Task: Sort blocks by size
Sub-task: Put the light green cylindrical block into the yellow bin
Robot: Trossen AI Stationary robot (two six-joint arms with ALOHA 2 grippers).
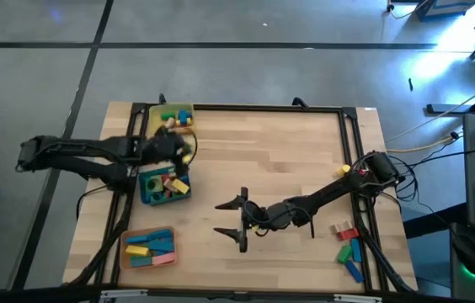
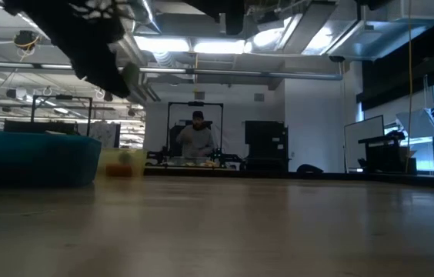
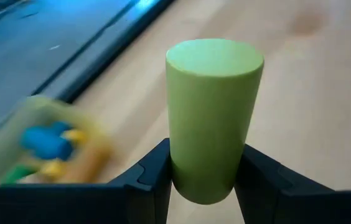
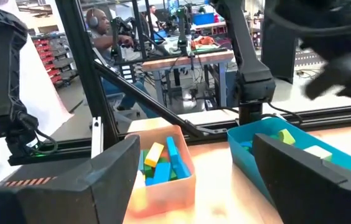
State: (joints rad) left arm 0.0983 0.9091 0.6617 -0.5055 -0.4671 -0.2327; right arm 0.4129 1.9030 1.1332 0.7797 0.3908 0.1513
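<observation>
Blocks (image 1: 349, 245): several loose | left end effector (image 3: 205, 177) grips green cylinder (image 3: 213, 118) | right end effector (image 1: 242, 220) wide

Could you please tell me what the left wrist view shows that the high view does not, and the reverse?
Only the left wrist view shows the left hand shut on a green cylinder block.

Only the high view shows the open right hand, the blue tray, the orange tray and loose blocks near the right arm.

Both show the yellow tray and the wooden table.
</observation>
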